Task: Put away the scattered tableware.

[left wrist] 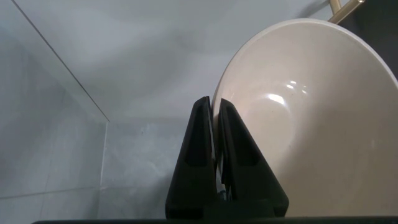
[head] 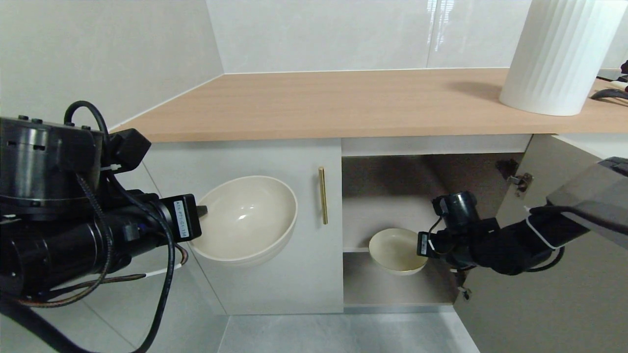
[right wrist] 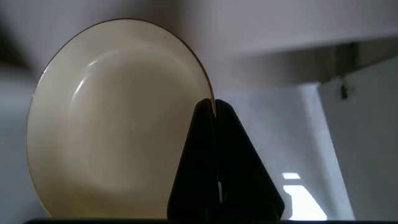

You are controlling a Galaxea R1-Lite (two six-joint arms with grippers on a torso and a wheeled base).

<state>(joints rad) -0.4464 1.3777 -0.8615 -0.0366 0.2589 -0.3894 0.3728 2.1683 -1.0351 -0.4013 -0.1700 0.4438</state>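
A large cream bowl (head: 248,218) hangs in front of the closed cabinet door, held by its rim in my left gripper (head: 202,212). In the left wrist view the same large bowl (left wrist: 311,118) is pinched by its edge between the black fingers (left wrist: 200,134). My right gripper (head: 423,245) is shut on the rim of a smaller cream bowl (head: 395,250), which it holds inside the open cabinet, just above the lower shelf (head: 387,289). In the right wrist view the smaller bowl faces up at a tilt, clamped by the fingers (right wrist: 202,127).
The open cabinet door (head: 544,245) swings out at the right, behind my right arm. A gold handle (head: 322,195) marks the closed door. On the wooden counter (head: 343,103) stands a tall white ribbed container (head: 559,54). Grey floor (head: 343,333) lies below.
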